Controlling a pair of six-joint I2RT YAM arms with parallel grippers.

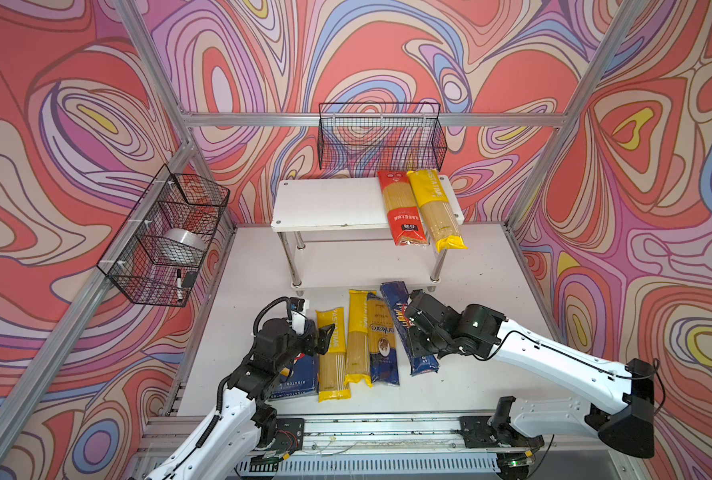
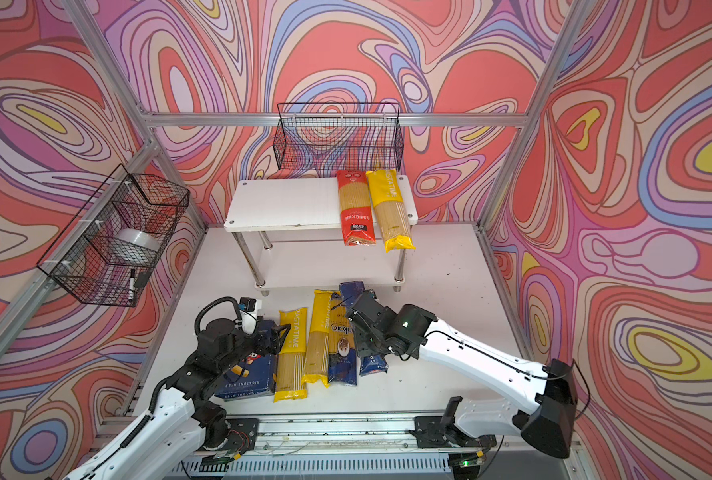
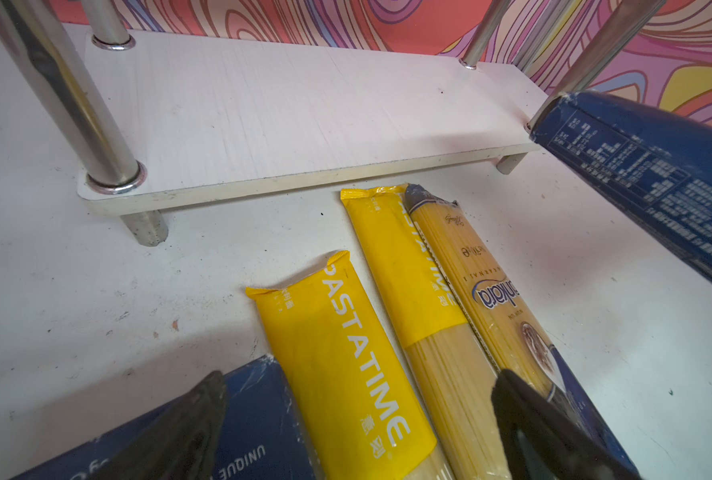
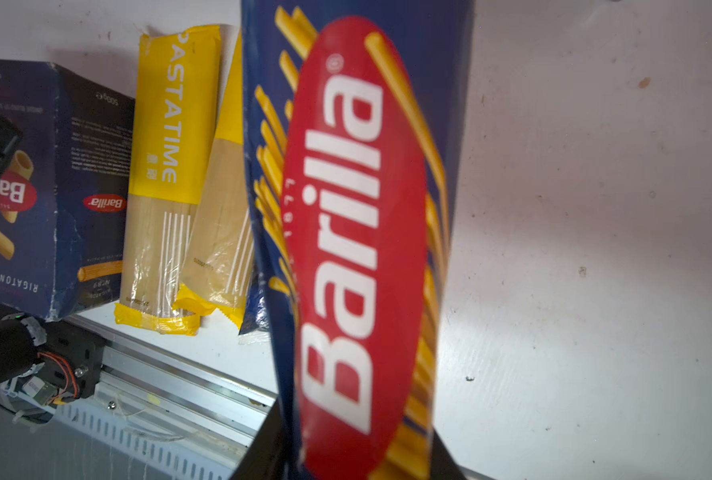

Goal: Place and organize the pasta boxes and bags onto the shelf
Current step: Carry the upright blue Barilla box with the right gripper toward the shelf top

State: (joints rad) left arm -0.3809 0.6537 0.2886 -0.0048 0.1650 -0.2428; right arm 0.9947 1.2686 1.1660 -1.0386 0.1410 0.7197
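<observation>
Top views: right claw (image 1: 414, 332) is clamped on the long Barilla spaghetti box (image 1: 392, 297), in front of the shelf (image 1: 325, 203). On the top board lie a red bag (image 2: 356, 208) and a yellow bag (image 2: 389, 203) (near ends overhang).

Left wrist: left claw (image 3: 358, 378) is open, jaws wide above a PASTATIME bag (image 3: 337, 340), with the rigatoni box (image 3: 254, 415) just beside it.

Right wrist: the spaghetti box sits btwn the jaws, logo up.

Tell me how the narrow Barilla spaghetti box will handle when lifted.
Spaghetti box looks a crisp-edged carton: probably stiff, not floppy. Long and narrow, pinched by the right gripper, it may pivot. Smooth printed faces could slip.
</observation>
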